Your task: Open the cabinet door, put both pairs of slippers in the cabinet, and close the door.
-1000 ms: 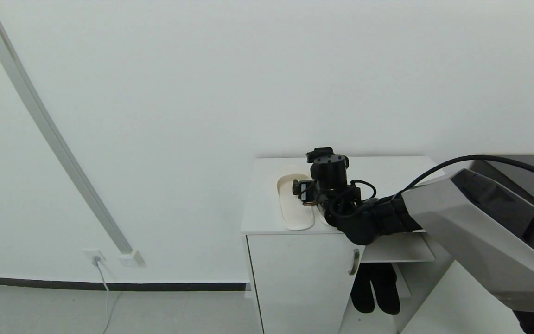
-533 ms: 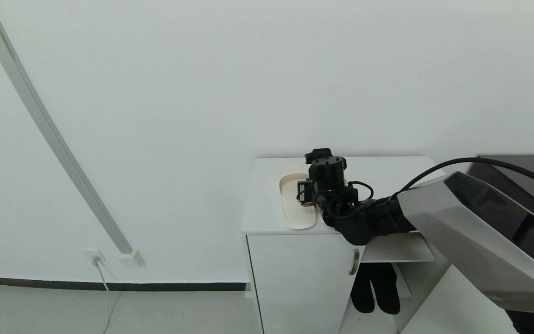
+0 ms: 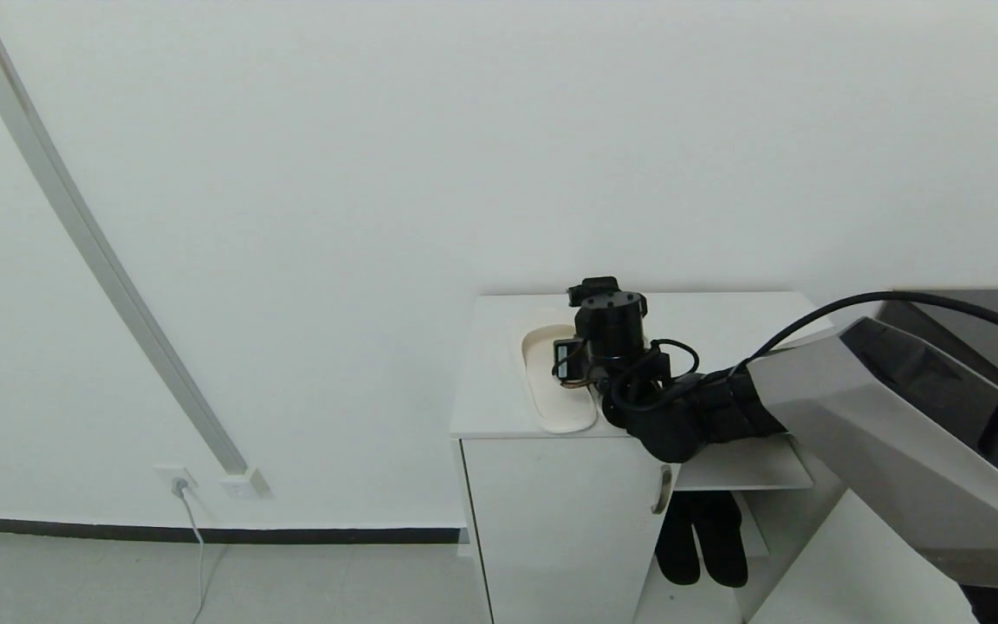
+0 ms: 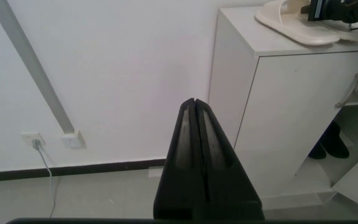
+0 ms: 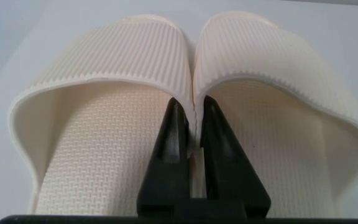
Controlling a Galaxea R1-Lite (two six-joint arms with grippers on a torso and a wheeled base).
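Slippers [image 5: 104,149], cream, atop the cabinet [image 3: 551,520], inner edges clamped in the right gripper [image 5: 193,107]; this thin pinch might drop one on lifting.

A plain white wall [image 3: 378,173] fills the back, with a grey trunking strip [image 3: 92,243] slanting down it to a socket [image 3: 174,478]. A cable [image 3: 197,546] hangs from the socket past the dark skirting [image 3: 204,530] to the grey floor [image 3: 204,581].

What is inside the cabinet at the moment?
A pair of black slippers sits in the lower compartment, under a shelf. The closed left door covers the rest of the interior, so whatever is behind it cannot be seen.
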